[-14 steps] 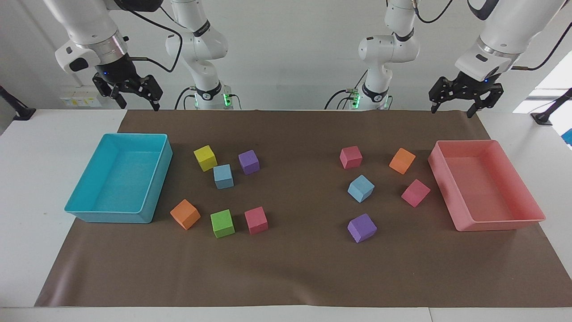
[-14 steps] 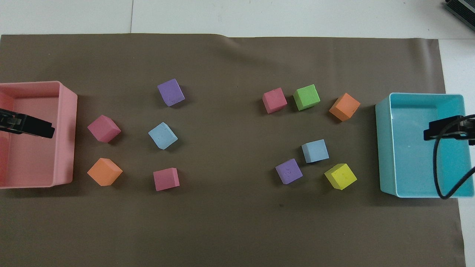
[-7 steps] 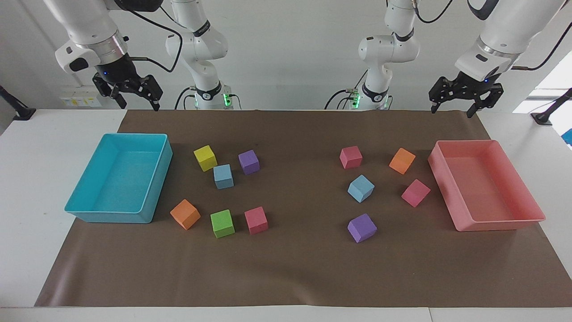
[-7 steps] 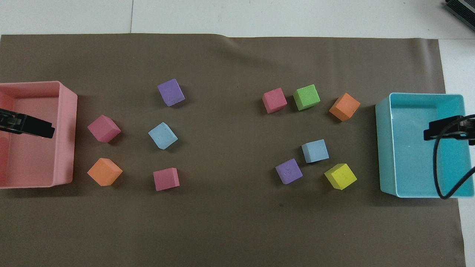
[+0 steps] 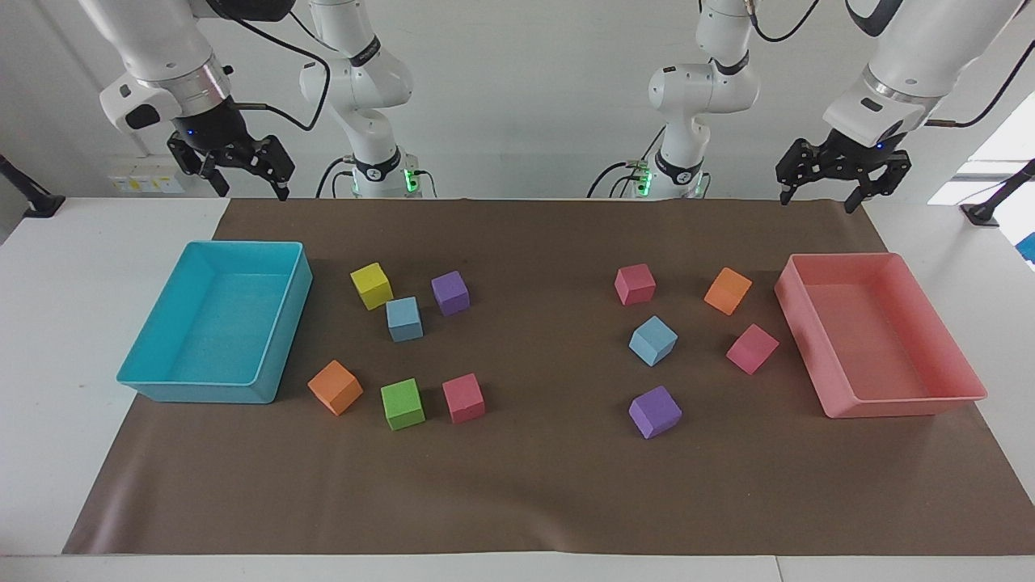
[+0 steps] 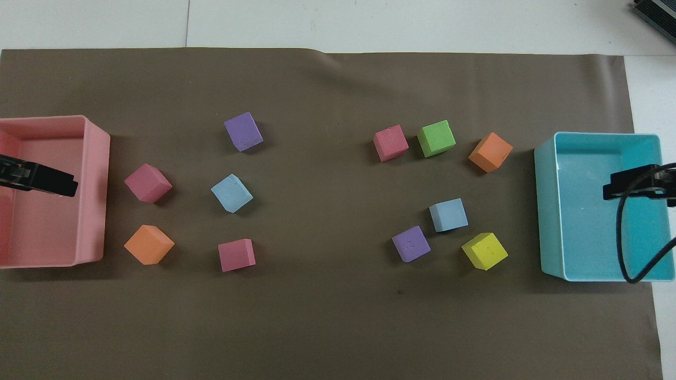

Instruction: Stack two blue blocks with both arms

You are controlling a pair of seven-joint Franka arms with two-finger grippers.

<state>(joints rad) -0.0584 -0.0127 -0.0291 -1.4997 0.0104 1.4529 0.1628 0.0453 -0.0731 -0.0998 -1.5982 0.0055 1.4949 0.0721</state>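
Two light blue blocks lie on the brown mat, well apart. One blue block sits between a yellow cube and a purple cube toward the right arm's end. The other blue block lies turned at an angle toward the left arm's end. My right gripper hangs open and empty, high over the cyan tray. My left gripper hangs open and empty, high over the pink tray. Neither gripper touches anything.
The cyan tray and the pink tray stand at the two ends of the mat. Around the blue blocks lie a yellow cube, purple cubes, orange cubes, a green cube and pink cubes.
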